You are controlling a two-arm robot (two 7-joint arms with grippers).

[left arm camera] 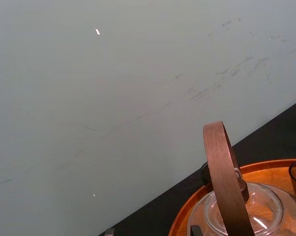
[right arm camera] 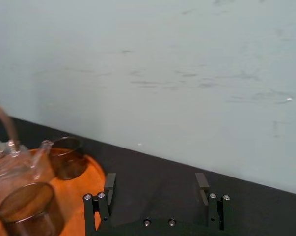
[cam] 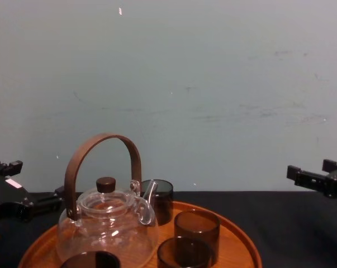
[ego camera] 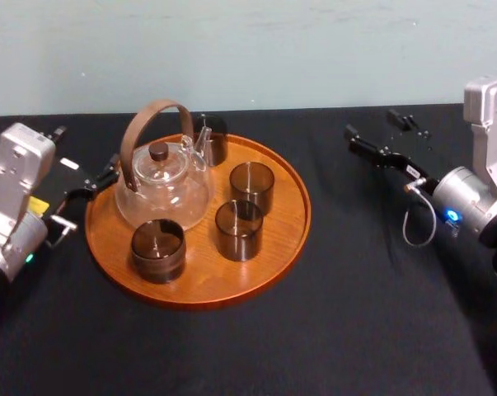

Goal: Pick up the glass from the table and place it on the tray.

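On the black-clothed counter (ego camera: 355, 313), between the two sets of jaws, a round orange-brown wooden tray (ego camera: 289, 206) with a low raised rim. At the end of the left arm (ego camera: 17, 206), the left jaws apart and holding nothing, poised just beside the tray's rim, one fingertip (ego camera: 110, 169) close to the brown hoop handle of the clear glass teapot (ego camera: 164, 194). Seen from the left wrist, that handle to the right of the jaws, the teapot's lid and the tray's rim just past it. At the end of the right arm (ego camera: 471, 202), the right jaws likewise apart, two dark fingers (right arm camera: 109, 189) set wide with only bare cloth between them, held above the counter and well apart from the tray, on the side opposite the left jaws. Four dark smoky glasses, all upright, all inside the tray's rim. Behind the teapot's spout, toward the pale wall (cam: 213, 84), the rear glass (ego camera: 213, 139), far from both sets of jaws. Beside the teapot, the right glass (ego camera: 252, 186), closest of the four to the right jaws. Just in front of that one, the middle glass (ego camera: 238, 229), the pair near each other, touching or not impossible to tell. Before the teapot's belly, on the left jaws' side of the tray, the front glass (ego camera: 158, 250).
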